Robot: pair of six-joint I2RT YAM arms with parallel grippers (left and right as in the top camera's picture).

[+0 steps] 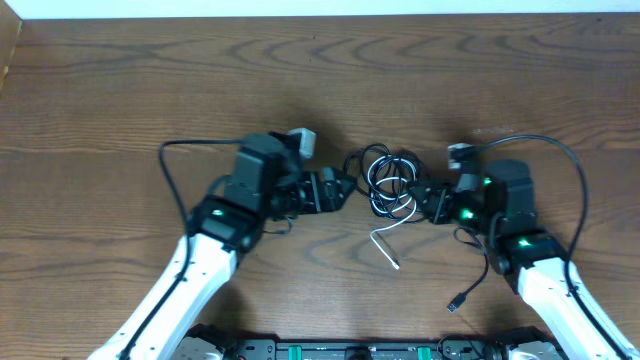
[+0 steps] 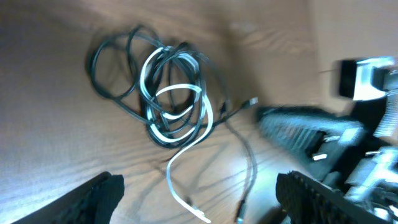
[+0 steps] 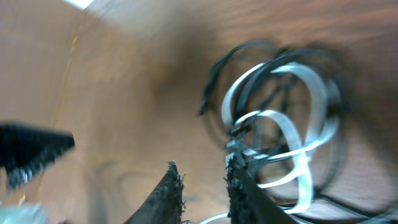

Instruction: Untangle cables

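Cables (image 1: 392, 185) lie in one knotted heap at table (image 1: 120, 90) centre, black and white loops interlaced; none separated, all untangling left. Left gripper (image 1: 345, 190) at heap's 9 o'clock, jaws wide, empty. Right gripper (image 3: 202, 186) at 3 o'clock, jaws narrowly parted, nothing between. White cable (image 2: 177, 93) tail trails toward 6 o'clock.

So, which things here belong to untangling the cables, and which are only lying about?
Belong to the job:
- white cable
- black cables, looped together with it in one tangle

Not part of the job:
- thick wires fixed to the arms
- wooden table
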